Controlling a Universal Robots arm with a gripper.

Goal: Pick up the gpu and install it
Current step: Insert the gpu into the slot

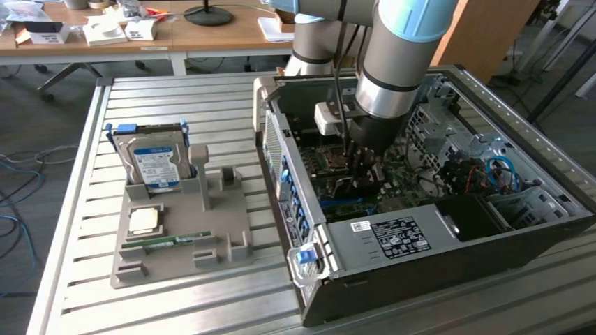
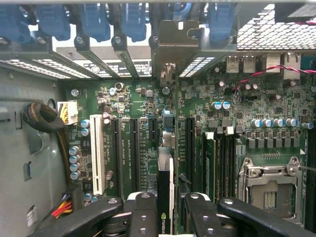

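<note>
My gripper (image 1: 359, 166) reaches down into the open computer case (image 1: 419, 237), over the motherboard (image 1: 340, 188). In the wrist view the gpu (image 2: 166, 168) stands edge-on between the two black fingers (image 2: 143, 215), and my gripper (image 2: 170, 217) is shut on it. Its silver end bracket (image 2: 174, 47) lies against the case's rear slot openings. The card runs in line with the black expansion slots (image 2: 133, 153) on the motherboard (image 2: 123, 98). Whether its lower edge sits in a slot is hidden.
A grey holder (image 1: 177, 269) on the slatted table, at the exterior view's left, carries a hard drive (image 1: 153, 164), a small chip (image 1: 144, 220) and a memory stick (image 1: 167, 242). Inside the case are a white slot (image 2: 97, 153), a cable bundle (image 2: 42, 118) and the processor socket (image 2: 269, 190).
</note>
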